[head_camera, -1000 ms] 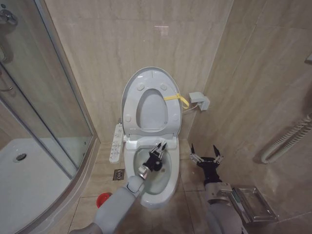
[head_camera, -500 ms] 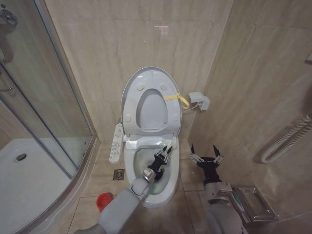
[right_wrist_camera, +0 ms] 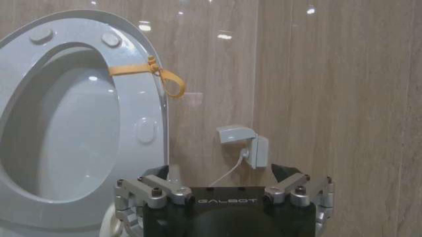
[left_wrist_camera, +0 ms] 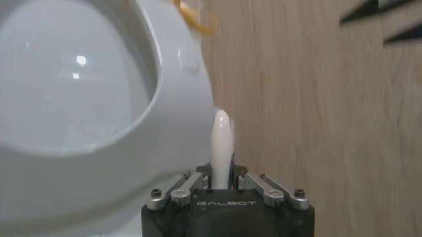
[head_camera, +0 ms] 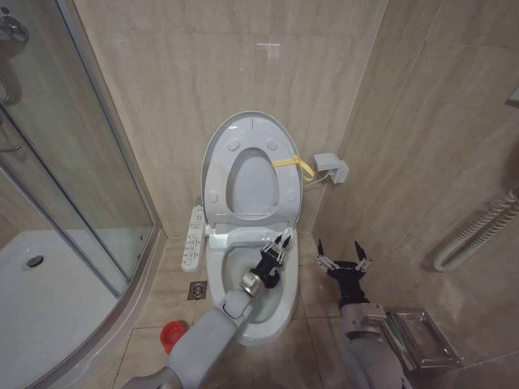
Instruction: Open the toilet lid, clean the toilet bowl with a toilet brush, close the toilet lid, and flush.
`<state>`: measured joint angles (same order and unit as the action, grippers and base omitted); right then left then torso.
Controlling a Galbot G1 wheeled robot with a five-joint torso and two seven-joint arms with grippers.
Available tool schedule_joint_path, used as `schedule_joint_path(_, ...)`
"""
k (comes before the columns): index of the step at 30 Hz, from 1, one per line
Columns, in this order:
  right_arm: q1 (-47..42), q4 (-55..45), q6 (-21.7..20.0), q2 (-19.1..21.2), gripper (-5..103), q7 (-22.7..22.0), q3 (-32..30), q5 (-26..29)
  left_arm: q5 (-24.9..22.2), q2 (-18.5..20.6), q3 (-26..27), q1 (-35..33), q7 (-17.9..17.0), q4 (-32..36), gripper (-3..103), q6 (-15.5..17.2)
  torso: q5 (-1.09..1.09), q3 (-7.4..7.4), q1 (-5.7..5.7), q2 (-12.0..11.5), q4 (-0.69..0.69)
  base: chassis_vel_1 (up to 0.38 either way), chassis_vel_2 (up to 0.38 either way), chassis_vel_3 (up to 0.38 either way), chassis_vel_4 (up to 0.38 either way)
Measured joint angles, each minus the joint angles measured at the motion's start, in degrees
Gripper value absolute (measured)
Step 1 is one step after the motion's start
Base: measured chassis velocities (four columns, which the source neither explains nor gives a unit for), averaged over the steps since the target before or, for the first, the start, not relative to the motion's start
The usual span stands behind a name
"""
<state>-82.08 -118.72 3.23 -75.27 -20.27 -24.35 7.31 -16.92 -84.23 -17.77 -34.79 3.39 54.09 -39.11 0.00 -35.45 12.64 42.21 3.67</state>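
The toilet lid (head_camera: 252,121) stands upright against the wall, with the seat ring and its yellow strap (head_camera: 292,164) raised in front of it. Below lies the white toilet bowl (head_camera: 241,263). My left gripper (head_camera: 281,241) hovers over the bowl's back right part, shut on the toilet brush. In the left wrist view the brush's thin white handle (left_wrist_camera: 222,138) pokes out between the left gripper's (left_wrist_camera: 222,178) fingers; the brush head is hidden. The red holder (head_camera: 172,333) sits on the floor left of the toilet. My right gripper (head_camera: 339,253) (right_wrist_camera: 224,178) hangs open to the right of the bowl.
A glass shower enclosure (head_camera: 77,162) and white shower tray (head_camera: 40,300) take up the left side. A long button panel (head_camera: 195,237) hangs beside the bowl, above a floor drain (head_camera: 197,289). A wall box (head_camera: 332,168), a ribbed hose (head_camera: 478,231) and a metal rack (head_camera: 422,339) are on the right.
My left gripper has moved with the brush to the right and slightly back over the bowl, toward its back right rim. The right arm has not moved.
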Motion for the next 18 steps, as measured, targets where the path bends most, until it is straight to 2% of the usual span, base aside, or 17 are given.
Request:
schedule_joint_path(1,0.0,0.0,0.0,0.0,100,0.0,0.0,0.0,0.1,-0.1,0.0,0.2,0.4,-2.5,20,-0.3,0.0,0.0,0.0,0.0,-0.02,0.0,0.0,0.0,0.0)
schedule_joint_path(5,0.0,0.0,0.0,0.0,100,0.0,0.0,0.0,0.5,0.2,0.8,0.5,0.5,-3.7,20,-0.4,0.0,0.0,0.0,0.0,-0.02,0.0,0.0,0.0,0.0)
schedule_joint_path(13,0.0,0.0,0.0,0.0,100,0.0,0.0,0.0,-0.7,0.6,0.5,0.4,0.5,0.9,20,0.0,0.0,0.0,0.0,0.0,0.01,0.0,0.0,0.0,0.0)
schedule_joint_path(18,0.0,0.0,0.0,0.0,100,0.0,0.0,0.0,-0.8,-0.1,0.5,0.9,1.6,-3.6,20,-0.7,0.0,0.0,0.0,0.0,-0.01,0.0,0.0,0.0,0.0)
